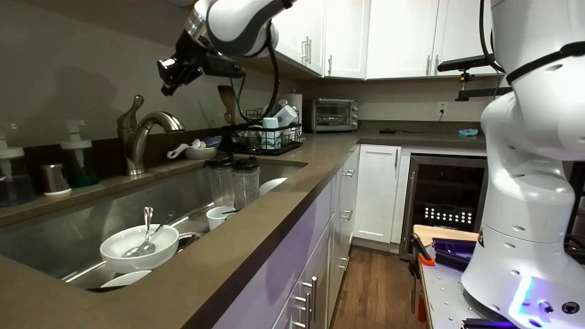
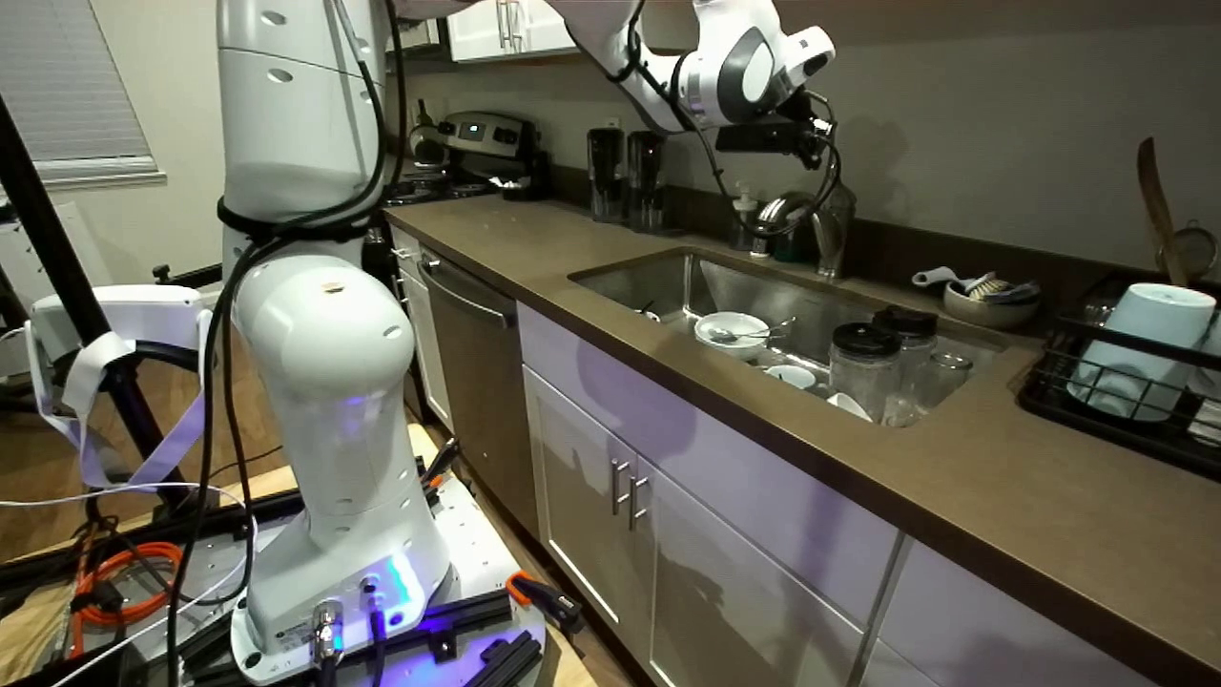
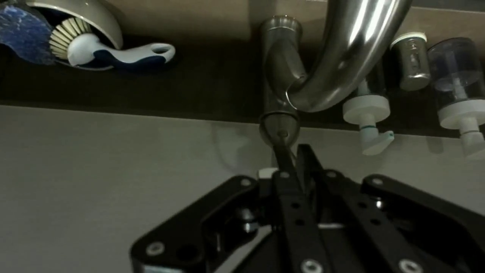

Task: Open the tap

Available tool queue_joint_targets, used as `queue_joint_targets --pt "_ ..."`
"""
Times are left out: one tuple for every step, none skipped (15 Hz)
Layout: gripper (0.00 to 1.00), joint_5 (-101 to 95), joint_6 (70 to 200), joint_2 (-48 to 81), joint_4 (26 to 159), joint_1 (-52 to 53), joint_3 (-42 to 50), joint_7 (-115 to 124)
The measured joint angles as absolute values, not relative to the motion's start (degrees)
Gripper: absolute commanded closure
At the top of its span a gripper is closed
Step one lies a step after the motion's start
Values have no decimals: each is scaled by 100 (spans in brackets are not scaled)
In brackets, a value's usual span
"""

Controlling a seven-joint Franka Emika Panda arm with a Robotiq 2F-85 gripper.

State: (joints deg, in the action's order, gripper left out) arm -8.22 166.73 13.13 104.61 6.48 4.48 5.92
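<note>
You seem to have everything left to do: your gripper (image 3: 294,150), practically closed and holding nothing, hangs apart above the dry-looking tap (image 1: 135,146), left of frame in an exterior view.

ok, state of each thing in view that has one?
Tap: handle pointing up, no stream visible.
Fingers: nearly shut, no object seen gripped.
Two jars: upright, lids on.
White bowl: mouth up, cutlery in it.
Toaster oven: door shut.
Glass-fronted appliance: shut.
Dishwasher: shut.
Sink cabinet: both doors shut.
Upper cabinets: visible doors shut.
</note>
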Motion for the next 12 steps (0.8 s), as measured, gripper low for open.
queue_joint_targets --pt "100 -800 16665 1408 10373 633 411 592" --pt "98 -756 16653 1502 10279 612 362 591" --pt "98 -710 16632 1601 10178 606 328 591" --pt "98 -673 16599 1699 10064 603 297 591" --pt "97 -637 16570 1789 9952 601 271 590" --pt "98 -612 16528 1882 9831 597 248 590" --pt "98 -591 16471 1966 9705 594 231 590" --pt "98 -566 16428 2045 9585 590 220 590" --pt "98 -532 16397 2125 9457 585 215 590" --pt "98 -505 16366 2200 9334 577 211 590" --pt "98 -488 16324 2276 9207 565 206 589" --pt "98 -480 16260 2354 9076 550 202 589"
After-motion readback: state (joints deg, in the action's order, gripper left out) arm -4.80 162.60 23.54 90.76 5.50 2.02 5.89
